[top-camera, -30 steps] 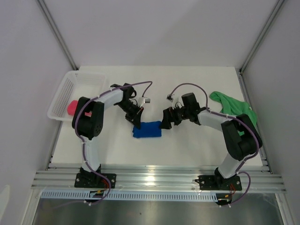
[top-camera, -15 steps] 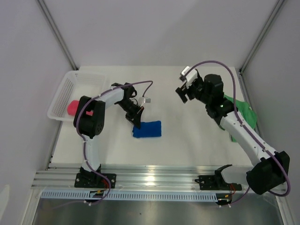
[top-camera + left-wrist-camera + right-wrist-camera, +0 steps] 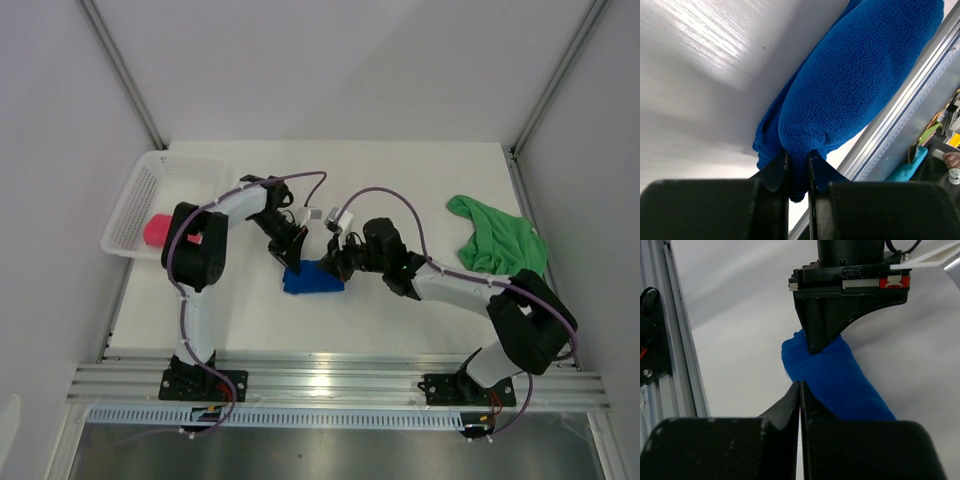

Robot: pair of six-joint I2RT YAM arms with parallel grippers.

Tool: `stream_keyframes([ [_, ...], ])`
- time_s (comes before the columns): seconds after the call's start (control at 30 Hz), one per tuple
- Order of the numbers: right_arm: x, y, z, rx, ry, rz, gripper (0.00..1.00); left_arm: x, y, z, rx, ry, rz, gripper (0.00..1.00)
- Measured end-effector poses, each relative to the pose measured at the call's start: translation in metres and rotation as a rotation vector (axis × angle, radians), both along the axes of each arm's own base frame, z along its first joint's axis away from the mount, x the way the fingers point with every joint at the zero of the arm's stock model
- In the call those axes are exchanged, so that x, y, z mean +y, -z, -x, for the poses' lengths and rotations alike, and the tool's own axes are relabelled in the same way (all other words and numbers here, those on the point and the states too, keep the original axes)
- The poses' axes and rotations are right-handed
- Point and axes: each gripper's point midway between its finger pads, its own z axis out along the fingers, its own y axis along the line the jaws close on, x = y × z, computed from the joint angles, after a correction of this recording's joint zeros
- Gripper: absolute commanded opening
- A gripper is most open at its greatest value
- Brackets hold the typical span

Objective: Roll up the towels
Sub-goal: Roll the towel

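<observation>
Currently the blue towel point(image 3: 313, 277), loosely rolled, lies on the tabletop point(image 3: 400, 180) between the arms, with one end clamped in the left gripper point(image 3: 797, 159). The right gripper point(image 3: 800, 387) is pressed together at the opposite edge, and no cloth is seen between its jaws. If the roll is tugged from one end only, it may be unwound or dragged sideways, since a closed gripper would merely push the soft cloth. The green towel point(image 3: 497, 237) lies crumpled far right, and the pink towel point(image 3: 155, 231) sits in the basket point(image 3: 130, 205).
</observation>
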Motion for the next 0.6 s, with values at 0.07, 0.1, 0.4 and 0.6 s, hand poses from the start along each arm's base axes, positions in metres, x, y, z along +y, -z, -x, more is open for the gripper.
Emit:
stream_keyframes([
  [0.07,0.01,0.01,-0.003,0.035,0.004,-0.023,0.0,0.0,0.0,-0.001,-0.002,0.0,-0.003,0.15],
  [0.1,0.014,0.016,-0.005,0.053,0.009,-0.03,0.0,0.0,0.0,-0.002,-0.002,-0.001,-0.006,0.15],
  [0.4,0.019,0.076,-0.026,0.164,0.079,0.017,0.0,0.002,0.001,-0.004,-0.005,-0.003,-0.023,0.2],
  [0.6,0.018,0.084,-0.036,0.176,0.117,0.017,0.0,0.004,0.004,-0.012,-0.053,0.001,-0.041,0.44],
])
